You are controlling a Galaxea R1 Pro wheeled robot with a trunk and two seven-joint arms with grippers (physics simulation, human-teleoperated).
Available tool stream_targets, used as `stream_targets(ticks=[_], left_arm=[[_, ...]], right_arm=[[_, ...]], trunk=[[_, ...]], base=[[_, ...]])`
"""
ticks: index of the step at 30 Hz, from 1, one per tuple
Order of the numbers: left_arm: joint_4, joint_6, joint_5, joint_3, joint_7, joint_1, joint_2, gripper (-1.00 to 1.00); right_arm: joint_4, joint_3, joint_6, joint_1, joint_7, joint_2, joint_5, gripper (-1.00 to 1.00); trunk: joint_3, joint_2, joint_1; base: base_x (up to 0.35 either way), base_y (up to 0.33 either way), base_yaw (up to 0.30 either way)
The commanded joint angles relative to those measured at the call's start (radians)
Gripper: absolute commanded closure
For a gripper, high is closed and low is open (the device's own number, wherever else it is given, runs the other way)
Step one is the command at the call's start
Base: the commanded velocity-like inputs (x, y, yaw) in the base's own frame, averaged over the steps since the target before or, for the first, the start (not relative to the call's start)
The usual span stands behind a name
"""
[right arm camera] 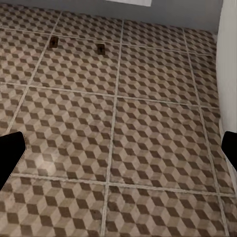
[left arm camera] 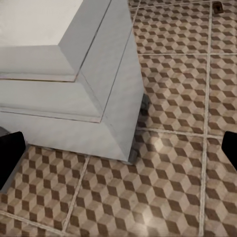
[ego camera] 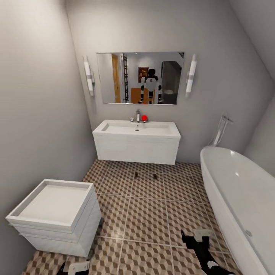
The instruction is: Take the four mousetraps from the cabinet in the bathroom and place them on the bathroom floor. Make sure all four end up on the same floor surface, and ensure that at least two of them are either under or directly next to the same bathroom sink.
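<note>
You are leaving two tiny dark-brown wooden mousetraps (ego camera: pixel 136 175) (ego camera: pixel 155 176) lying just before the white wall-hung sink (ego camera: pixel 136 140), satisfying its nearness rule; both grippers' jaws are spread wide, empty.

two mousetraps (right arm camera: pixel 55 42) (right arm camera: pixel 100 48) on bathroom floor (right arm camera: pixel 148 143).

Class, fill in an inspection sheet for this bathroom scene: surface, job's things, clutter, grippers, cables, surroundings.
Surface: bathroom floor, cube-pattern tiles.
Job's things: two mousetraps lie on the floor in front of the sink, apart from each other.
Clutter: red object beside the tap.
Grippers: left gripper and right gripper both open, jaws wide, holding nothing.
Cables: nothing seen.
Surroundings: white drawer unit, bathtub, mirror.
</note>
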Motion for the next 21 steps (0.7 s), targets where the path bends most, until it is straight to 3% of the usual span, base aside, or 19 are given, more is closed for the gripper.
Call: stream_targets(ticks=[1,21], left_arm=[[0.004,-0.006,0.008,-0.009,0.002,-0.002,-0.001,-1.00],[0.004,-0.005,0.008,-0.009,0.002,0.004,-0.002,-1.00]], right_arm=[[0.000,0.009,-0.002,-0.001,-0.005,0.000,-0.004,-1.00],[0.000,0.009,-0.001,-0.001,-0.005,0.000,-0.004,-1.00]], trunk=[[-0.002,-0.002,0.001],[-0.002,-0.002,0.001]], base=[[0.000,0.000,0.204],[0.000,0.000,0.197]])
